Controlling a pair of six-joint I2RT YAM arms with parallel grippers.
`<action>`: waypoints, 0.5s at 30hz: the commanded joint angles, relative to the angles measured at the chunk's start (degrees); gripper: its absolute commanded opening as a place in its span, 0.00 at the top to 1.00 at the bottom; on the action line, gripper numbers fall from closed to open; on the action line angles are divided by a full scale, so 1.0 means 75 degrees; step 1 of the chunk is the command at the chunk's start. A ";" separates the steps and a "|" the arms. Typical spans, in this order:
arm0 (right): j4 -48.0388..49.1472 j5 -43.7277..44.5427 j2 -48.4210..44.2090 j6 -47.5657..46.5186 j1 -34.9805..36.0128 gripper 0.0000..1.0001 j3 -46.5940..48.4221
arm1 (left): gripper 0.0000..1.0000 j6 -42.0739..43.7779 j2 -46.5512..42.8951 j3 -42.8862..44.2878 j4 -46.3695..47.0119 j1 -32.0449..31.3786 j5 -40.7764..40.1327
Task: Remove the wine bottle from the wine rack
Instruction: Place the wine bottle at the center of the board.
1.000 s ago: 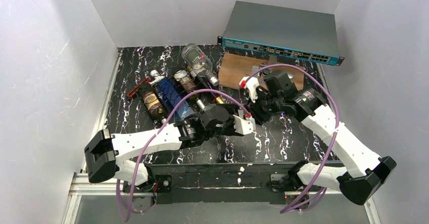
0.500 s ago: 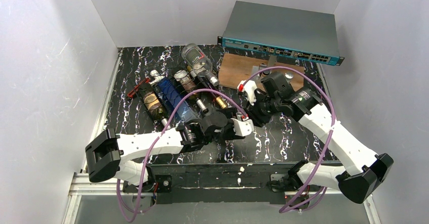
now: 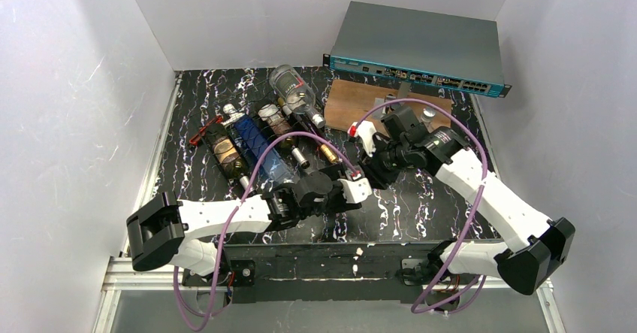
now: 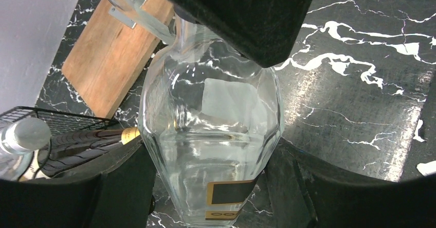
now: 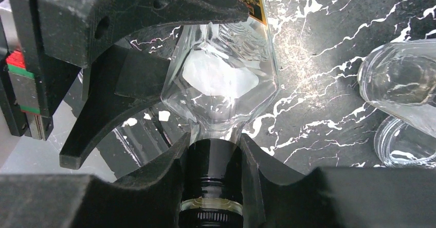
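Centre of the overhead view: the left gripper (image 3: 357, 186) and right gripper (image 3: 369, 158) meet over the black marbled table (image 3: 199, 115), and what they carry is hidden between them. The black wire wine rack (image 3: 255, 149) sits at left centre. On to the left wrist: the clear, faceted wine bottle (image 4: 211, 115) is clamped at its wide body, just beside the rack. Its black, gold-edged label (image 4: 226, 193) is cut off and unreadable, and a wooden board (image 4: 108, 68) lies upper left. Right wrist: the jaws pinch the black cap (image 5: 212, 171), and a clear glass vessel (image 5: 401, 84) is cropped at the right edge.
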 commanded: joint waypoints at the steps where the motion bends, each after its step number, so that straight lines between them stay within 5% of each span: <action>1: 0.0624 -0.1051 0.0038 -0.0078 0.0043 0.64 0.0178 | 0.87 -0.0168 0.0039 -0.0279 0.0474 0.0105 0.0161; 15: 0.0491 -0.1542 0.0279 -0.0006 0.0034 0.26 0.0607 | 0.90 -0.0525 -0.0351 -0.0890 0.0847 0.0324 0.0270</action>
